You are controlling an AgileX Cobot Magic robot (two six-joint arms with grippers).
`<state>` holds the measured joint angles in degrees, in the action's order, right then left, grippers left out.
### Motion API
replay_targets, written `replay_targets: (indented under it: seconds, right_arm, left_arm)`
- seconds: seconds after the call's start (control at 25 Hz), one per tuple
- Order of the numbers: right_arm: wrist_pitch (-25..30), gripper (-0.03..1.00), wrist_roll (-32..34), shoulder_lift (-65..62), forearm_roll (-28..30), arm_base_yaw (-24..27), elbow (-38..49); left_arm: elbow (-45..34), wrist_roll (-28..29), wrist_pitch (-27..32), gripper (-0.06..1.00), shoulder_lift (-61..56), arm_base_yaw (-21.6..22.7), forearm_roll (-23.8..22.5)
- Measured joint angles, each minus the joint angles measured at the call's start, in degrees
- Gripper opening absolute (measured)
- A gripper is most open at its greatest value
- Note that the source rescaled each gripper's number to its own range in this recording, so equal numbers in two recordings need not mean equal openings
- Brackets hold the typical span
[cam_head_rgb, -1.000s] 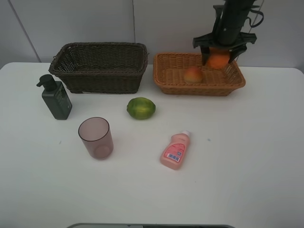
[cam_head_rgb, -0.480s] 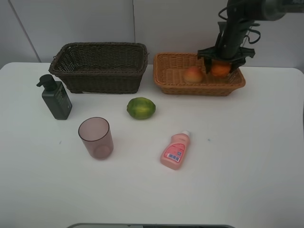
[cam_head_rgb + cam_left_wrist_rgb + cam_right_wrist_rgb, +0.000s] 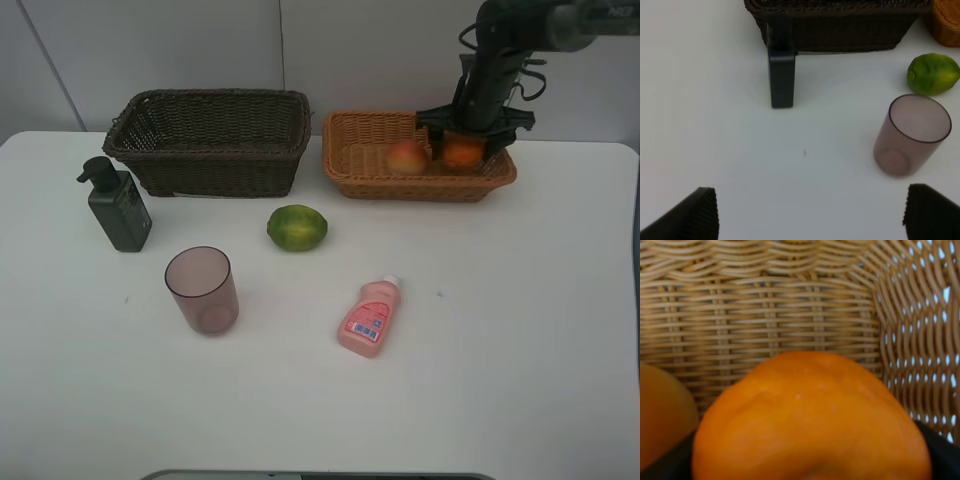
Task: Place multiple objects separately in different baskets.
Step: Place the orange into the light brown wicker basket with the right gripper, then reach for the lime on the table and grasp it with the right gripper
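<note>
Left gripper (image 3: 812, 215): fingers spread wide above the white table (image 3: 520, 330), with the cup just ahead of them.
Pink bottle (image 3: 370, 318): lies flat on the table, closest to the front edge. Its long axis runs near to far and the white cap points away, leaning slightly right. The red label carries a blue patch, and its writing is too small to read.
Cup (image 3: 202, 290): upright with its mouth up, left of the pink bottle and well apart from it.
Green fruit (image 3: 297, 227): on the table beyond the cup, in front of the dark basket's right end, with its long axis left to right.
Pump bottle (image 3: 118, 207): upright at the far left with its spout pointing left. The lettering on its face is unreadable.
Dark basket (image 3: 220, 172): back left, with its long axis left to right.
Tan basket (image 3: 420, 187): just right of the dark basket, on the same axis.
Peach (image 3: 406, 157): inside the tan basket, near its middle.
Orange (image 3: 461, 151): inside the tan basket beside the peach, toward the right-hand corner.
Right gripper (image 3: 462, 143): reaches down into the tan basket with a finger on either side of the orange. Whether it is pinching or loosed cannot be told.
</note>
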<state>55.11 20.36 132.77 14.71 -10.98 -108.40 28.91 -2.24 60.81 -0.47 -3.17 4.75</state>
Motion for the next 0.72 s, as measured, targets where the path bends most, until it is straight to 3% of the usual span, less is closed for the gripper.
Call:
replay_targets:
  seconds: [0.08, 0.16, 0.44, 0.72]
  right_arm:
    - [0.36, 0.75, 0.00, 0.00, -0.49, 0.00, 0.00]
    - [0.42, 0.81, 0.00, -0.28, -0.78, 0.00, 0.00]
    - [2.25, 0.85, -1.29, -4.27, -1.59, -0.35, 0.00]
    - [10.62, 0.85, -13.99, -9.98, -8.89, -4.72, 0.00]
  left_arm:
    - [0.00, 0.00, 0.00, 0.96, 0.00, 0.00, 0.00]
    - [0.00, 0.00, 0.00, 0.96, 0.00, 0.00, 0.00]
    - [0.00, 0.00, 0.00, 0.96, 0.00, 0.00, 0.00]
    - [0.00, 0.00, 0.00, 0.96, 0.00, 0.00, 0.00]
